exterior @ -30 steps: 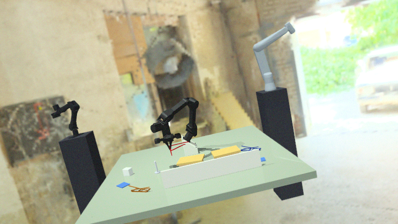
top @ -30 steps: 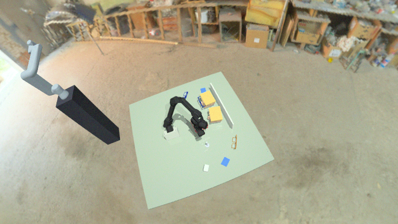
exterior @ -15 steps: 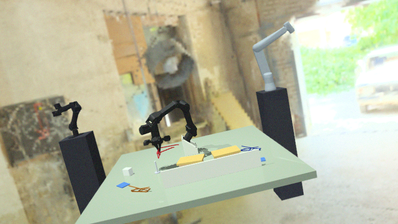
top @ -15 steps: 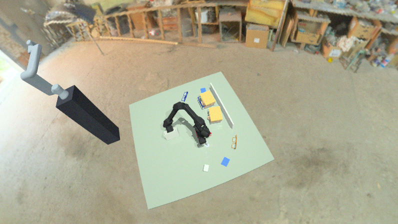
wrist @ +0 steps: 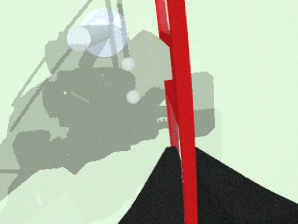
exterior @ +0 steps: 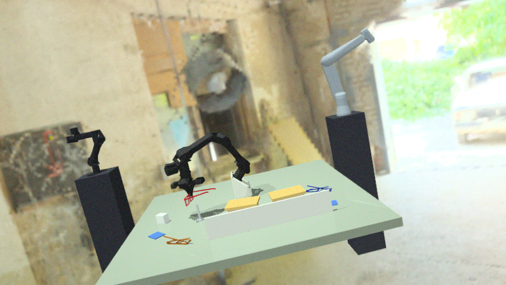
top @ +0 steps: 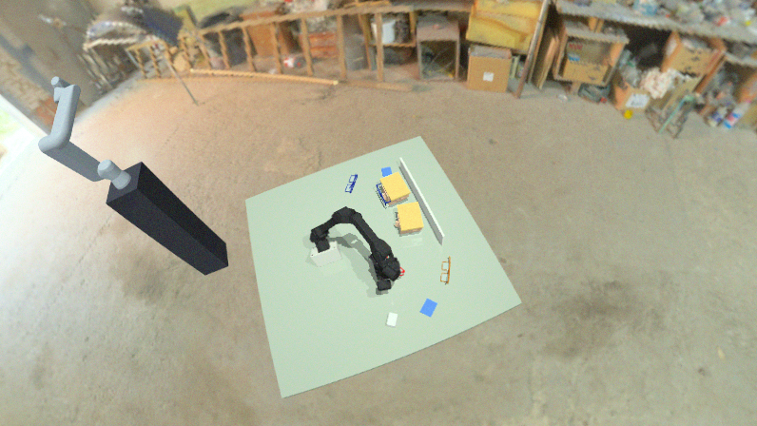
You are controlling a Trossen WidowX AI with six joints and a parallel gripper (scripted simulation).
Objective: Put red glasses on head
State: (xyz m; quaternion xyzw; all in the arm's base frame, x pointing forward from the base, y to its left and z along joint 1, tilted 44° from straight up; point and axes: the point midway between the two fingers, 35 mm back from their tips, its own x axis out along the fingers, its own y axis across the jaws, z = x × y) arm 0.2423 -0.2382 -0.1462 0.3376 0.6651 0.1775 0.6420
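Observation:
My gripper (exterior: 191, 194) (wrist: 178, 155) is shut on the red glasses (top: 402, 272) (exterior: 211, 188) (wrist: 181, 75), holding them above the table beyond the end of the head row. In the wrist view the red frame stands upright between the black fingertips. The nearer yellow-topped head (top: 409, 218) (exterior: 242, 203) shows no glasses that I can make out. The farther yellow-topped head (top: 396, 187) (exterior: 287, 193) has dark blue frame lines at its face side. A small blue square (top: 386, 171) (exterior: 334, 202) lies beside it; I cannot tell whether this is the tag.
A long white wall (top: 421, 203) (exterior: 265, 215) runs behind both heads. A slim stand (exterior: 198, 214) is near the wall's end. Orange glasses (top: 449, 270), a blue pad (top: 428, 307) (exterior: 156, 235), a white block (top: 392, 319) (exterior: 162, 217) and blue glasses (top: 351, 183) lie on the table.

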